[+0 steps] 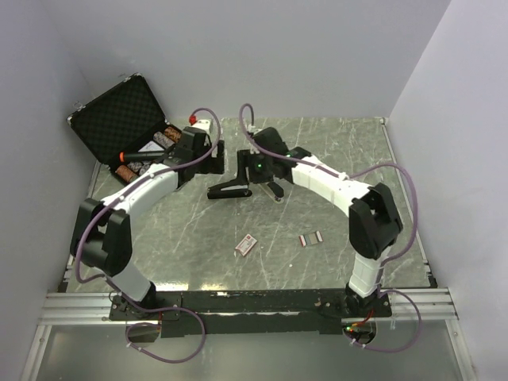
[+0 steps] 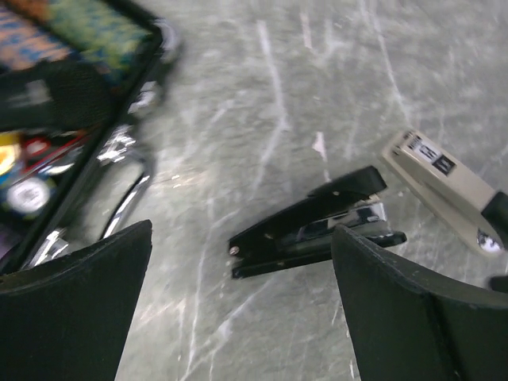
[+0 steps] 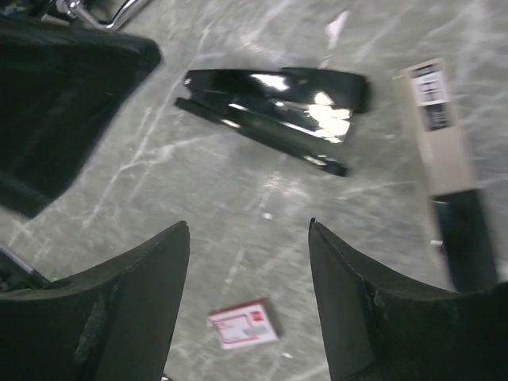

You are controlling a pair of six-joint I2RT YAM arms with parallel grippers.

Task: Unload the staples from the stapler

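Black and glossy, the stapler [image 1: 230, 189] lies on the grey-green marbled table [image 1: 182, 238] just above the middle of the overhead frame, between the two wrists. Its upper arm is parted from its base in a narrow wedge. In the left wrist view it sits at centre right, its hinged end pointing to the lower left and its far end running behind the right-hand finger [image 2: 413, 317]. The left gripper [image 2: 242, 234] hangs over that hinged end with its jaws spread as wide as they go. It holds nothing, and it does not touch the stapler. In the right wrist view the stapler fills the upper middle of the frame. It lies beyond the right gripper [image 3: 248, 226] and apart from its fingertips. The right jaws stand partly apart with only bare table and a small red-and-white staple box [image 3: 242, 324] showing between them, so this gripper also grips nothing. A beige oblong tool [image 2: 432, 175] with a label and a black end lies just beside the stapler's open end, at the right edge of both wrist views. From above, a short staple strip [image 1: 309, 238] rests to the right of the staple box, lower in the frame than the stapler. An open black case [image 1: 119, 119] with a foam lid sits at the upper left.
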